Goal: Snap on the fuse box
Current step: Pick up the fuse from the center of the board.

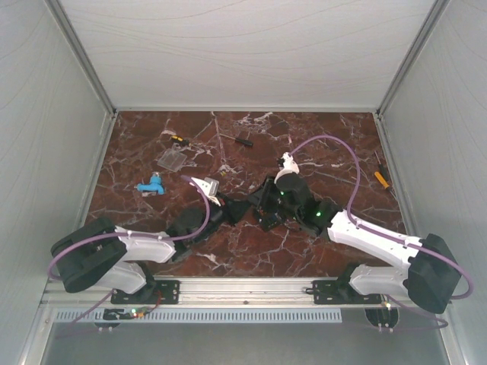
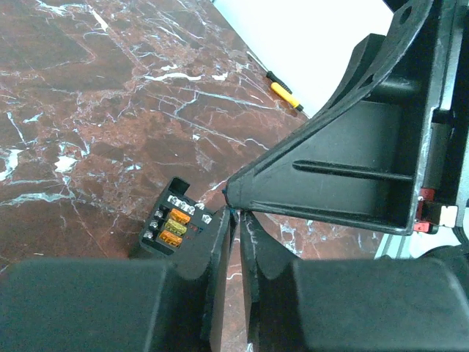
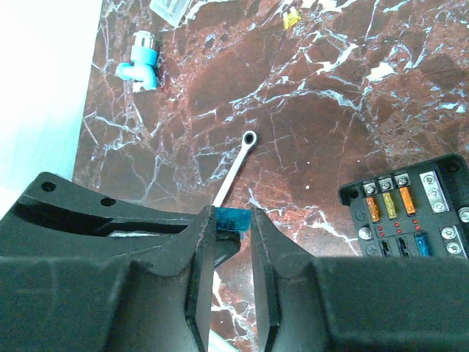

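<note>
Aluminium rail (image 1: 251,287), marble tabletop (image 1: 319,141), white walls (image 1: 251,53)

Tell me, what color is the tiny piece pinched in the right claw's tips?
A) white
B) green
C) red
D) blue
D: in the right wrist view, the right claw grips a small blue piece between its tips.
</note>
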`<state>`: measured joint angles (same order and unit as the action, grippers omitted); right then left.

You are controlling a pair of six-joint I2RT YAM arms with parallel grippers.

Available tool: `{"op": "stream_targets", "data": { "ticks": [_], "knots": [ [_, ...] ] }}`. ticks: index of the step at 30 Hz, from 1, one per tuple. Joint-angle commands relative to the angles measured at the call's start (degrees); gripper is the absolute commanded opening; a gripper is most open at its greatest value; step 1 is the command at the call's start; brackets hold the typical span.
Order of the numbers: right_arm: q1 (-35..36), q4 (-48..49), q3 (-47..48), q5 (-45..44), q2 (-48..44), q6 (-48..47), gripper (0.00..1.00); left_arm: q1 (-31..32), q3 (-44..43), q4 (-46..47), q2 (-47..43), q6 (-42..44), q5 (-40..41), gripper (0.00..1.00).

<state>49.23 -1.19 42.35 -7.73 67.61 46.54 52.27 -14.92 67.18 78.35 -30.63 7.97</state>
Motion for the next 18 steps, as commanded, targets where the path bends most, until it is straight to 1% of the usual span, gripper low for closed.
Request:
{"op": "stream_targets", "data": {
  "ticks": [1,4,9,11,13,15,16,18],
  "knots": [
    [0.94,2.42,-1.77,-0.2,-2.26,3.0,0.19,0.1,-2.67,5.93,0.26,0.05,3.0,0.07],
    [1.08,2.51,-2.1,-0.19,-2.37,3.74,0.2,0.05,-2.62,5.86,0.29,0.12,3.61,0.0],
    [1.61,2.61,-2.47,0.06,-2.05,4.65,0.22,0.06,-2.63,5.6,0.34,0.35,3.69,0.0],
    [1.58,2.75,-2.65,0.15,-2.17,4.7,0.26,0.1,-2.45,5.6,0.11,0.72,3.6,0.0],
    [1.41,3.04,-2.55,0.19,-2.41,4.03,0.32,0.09,-2.4,5.63,-0.07,2.38,2.95,0.0],
    [0.64,3.09,-2.53,0.58,-3.15,1.45,0.37,-0.12,-2.17,4.82,-0.77,4.32,2.13,0.0],
    [-0.03,3.37,-2.46,1.43,-3.64,-0.43,0.39,-0.69,-1.89,4.39,-1.35,5.03,1.11,0.0],
    [-2.03,3.65,-2.39,4.19,-4.65,-4.36,0.42,-2.85,-1.31,3.56,-2.49,4.99,-3.8,0.0]
  ]
}}
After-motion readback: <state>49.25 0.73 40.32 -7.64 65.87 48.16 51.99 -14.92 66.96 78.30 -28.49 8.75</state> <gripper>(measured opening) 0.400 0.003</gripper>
